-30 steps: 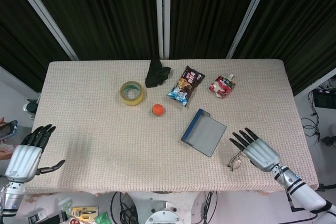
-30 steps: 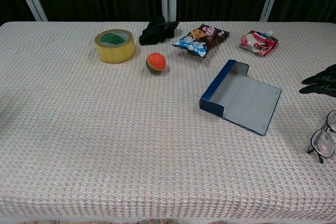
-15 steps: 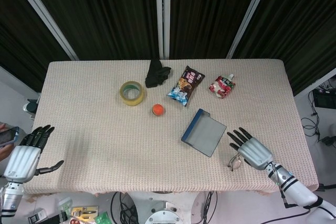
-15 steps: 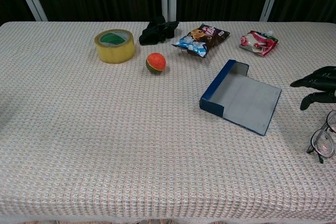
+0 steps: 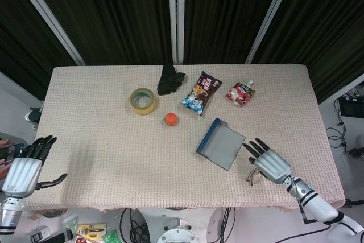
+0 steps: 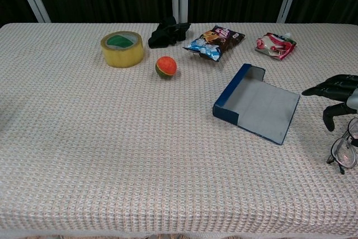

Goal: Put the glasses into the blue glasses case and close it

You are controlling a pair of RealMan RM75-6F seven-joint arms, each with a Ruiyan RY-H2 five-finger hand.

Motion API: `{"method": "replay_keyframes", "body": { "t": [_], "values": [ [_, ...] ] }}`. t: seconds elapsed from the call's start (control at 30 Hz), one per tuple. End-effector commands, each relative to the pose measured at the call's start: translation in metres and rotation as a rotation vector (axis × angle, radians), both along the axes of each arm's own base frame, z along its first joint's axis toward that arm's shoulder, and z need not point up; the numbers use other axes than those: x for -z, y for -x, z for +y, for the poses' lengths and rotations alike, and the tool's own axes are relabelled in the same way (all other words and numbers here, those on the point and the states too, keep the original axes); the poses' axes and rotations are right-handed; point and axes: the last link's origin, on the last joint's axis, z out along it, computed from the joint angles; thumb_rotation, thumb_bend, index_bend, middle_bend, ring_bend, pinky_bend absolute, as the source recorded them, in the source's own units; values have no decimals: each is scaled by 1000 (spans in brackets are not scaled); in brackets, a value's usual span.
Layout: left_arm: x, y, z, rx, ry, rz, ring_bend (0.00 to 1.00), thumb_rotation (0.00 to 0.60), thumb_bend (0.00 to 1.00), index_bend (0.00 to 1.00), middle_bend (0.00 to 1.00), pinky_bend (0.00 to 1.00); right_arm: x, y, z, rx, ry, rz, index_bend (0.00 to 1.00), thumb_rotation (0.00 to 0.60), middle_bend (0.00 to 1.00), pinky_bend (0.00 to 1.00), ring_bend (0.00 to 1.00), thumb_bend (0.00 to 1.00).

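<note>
The blue glasses case (image 5: pixel 220 143) (image 6: pixel 257 103) lies open on the table, grey inside facing up, right of centre. The glasses (image 5: pixel 255 175) (image 6: pixel 345 149) lie on the cloth near the front right, just right of the case. My right hand (image 5: pixel 269 164) (image 6: pixel 336 92) hovers over them with fingers spread towards the case, holding nothing. My left hand (image 5: pixel 24 166) hangs open off the table's front left corner, far from both; the chest view does not show it.
A yellow tape roll (image 5: pixel 143 101) (image 6: pixel 122 48), an orange ball (image 5: pixel 171 119) (image 6: pixel 166 66), a black cloth (image 5: pixel 170 79) (image 6: pixel 167 32), a snack bag (image 5: pixel 201 93) (image 6: pixel 215 41) and a red pouch (image 5: pixel 240 93) (image 6: pixel 274 45) sit across the far half of the table.
My right hand has slid left and sunk slightly, over the glasses and towards the case. The left hand has drifted a little to the left. The glasses and case have not moved.
</note>
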Motion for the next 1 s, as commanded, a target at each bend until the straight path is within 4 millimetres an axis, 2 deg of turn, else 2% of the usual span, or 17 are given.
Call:
{"method": "replay_keyframes", "body": {
  "t": [0.03,0.23,0.53,0.83,1.0],
  "values": [
    [-1,1,-1,-5,-4,1,88,353,144,62,78,225,2,0,-1,1,-1,7,453,600,0,0,0,276],
    [-1,4,-2,-15,-2,0,87,355,143,62,78,225,2,1,-2,5,3,16,479,600,0,0,0,300],
    [0,5,-1,-15,0,-4,88,353,144,62,78,225,1,4,-1,14,6,25,572,600,0,0,0,323],
    [0,6,-2,-19,0,-3,88,355,144,61,78,225,2,7,-1,20,7,34,583,600,0,0,0,325],
    [1,6,-2,-18,0,-6,88,357,144,62,78,225,2,5,-2,11,17,3,645,600,0,0,0,405]
  ]
}}
